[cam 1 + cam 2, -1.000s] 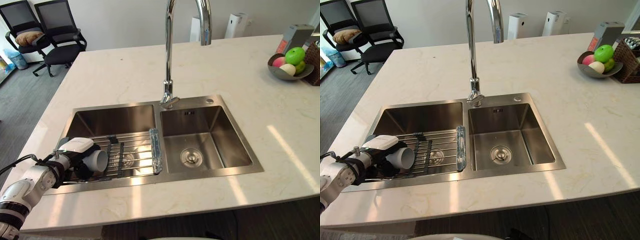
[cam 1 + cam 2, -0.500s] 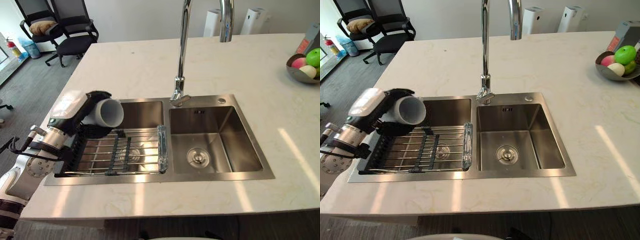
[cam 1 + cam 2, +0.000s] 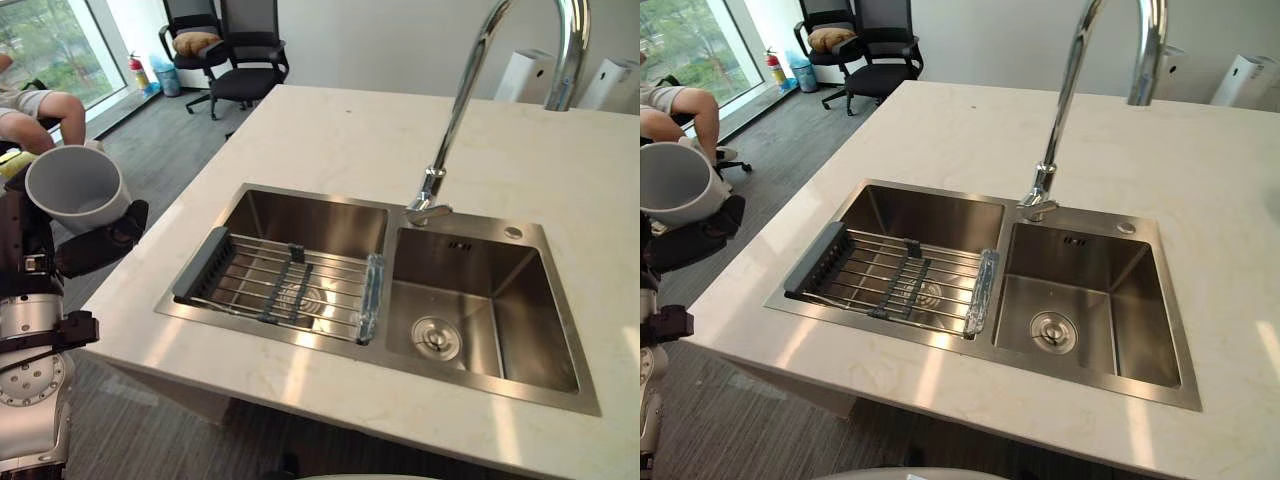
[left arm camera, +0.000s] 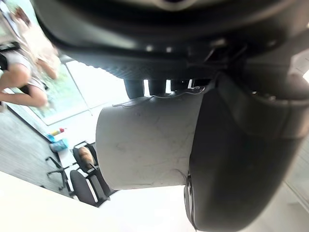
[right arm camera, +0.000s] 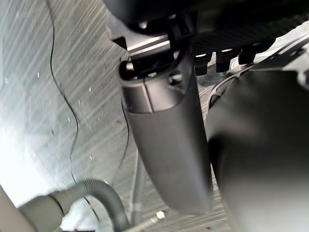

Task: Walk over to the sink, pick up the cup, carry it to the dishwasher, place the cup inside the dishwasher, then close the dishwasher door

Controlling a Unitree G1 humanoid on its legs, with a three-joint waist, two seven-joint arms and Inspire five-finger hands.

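Cup [image 3: 78, 190] sat mouth-up in the left hand [image 3: 100, 240], fingers and thumb curled round its wall, just off the counter [image 3: 330, 130] edge beside the hand; the sink [image 3: 300, 215] lay well apart from it. Risk: the smooth wall could slip in the grasp during walking, or the cup could strike the counter edge on turning. A seated person [image 3: 45, 105] was beyond the hand. Right hand [image 5: 166, 145]: state could not be told. No legible writing appeared on the cup

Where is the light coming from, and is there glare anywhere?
Left eye view: sunlit streaks cross the counter and gleam on the sink rim. Left wrist view: a bright window glows behind the cup in the left hand.
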